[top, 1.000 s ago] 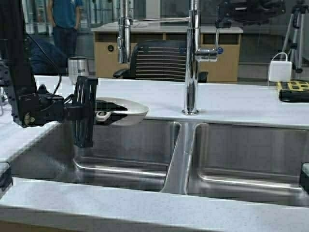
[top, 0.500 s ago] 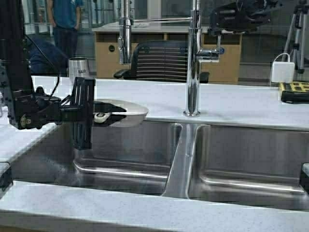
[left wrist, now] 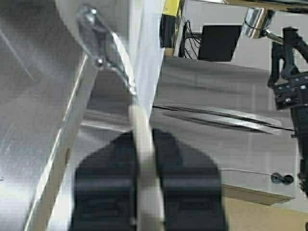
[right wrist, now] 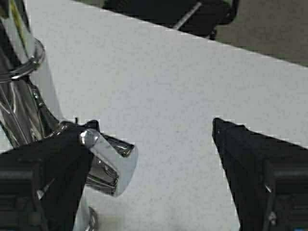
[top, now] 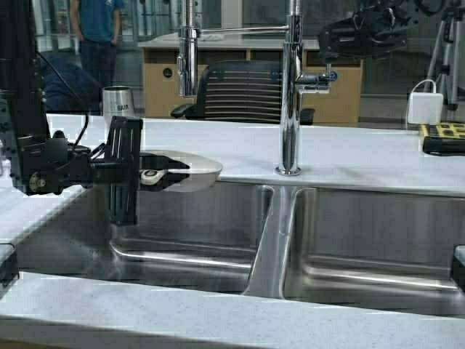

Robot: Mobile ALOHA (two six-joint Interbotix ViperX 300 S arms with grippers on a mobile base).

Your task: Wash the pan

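Observation:
The cream-white pan (top: 195, 170) is held level over the back of the left sink basin (top: 189, 225), below the faucet's spray head (top: 187, 62). My left gripper (top: 154, 175) is shut on the pan's near edge; in the left wrist view the rim (left wrist: 143, 120) runs edge-on between the two dark fingers (left wrist: 103, 187). My right gripper (top: 347, 38) is up high beside the tall chrome faucet (top: 290, 109), just above its side lever (top: 317, 78). In the right wrist view this gripper (right wrist: 151, 127) is open, and the lever (right wrist: 113, 163) lies against one finger (right wrist: 53, 173).
A double steel sink with a centre divider (top: 266, 233) is set in a white speckled counter (top: 363, 149). A steel tumbler (top: 118, 105), a white charger (top: 422, 106) and a yellow-black device (top: 442, 136) stand on it. A chair (top: 243, 91) and a person (top: 96, 33) are behind.
My right gripper has come down and a little right, closer to the faucet lever. My left gripper and the pan have stayed put.

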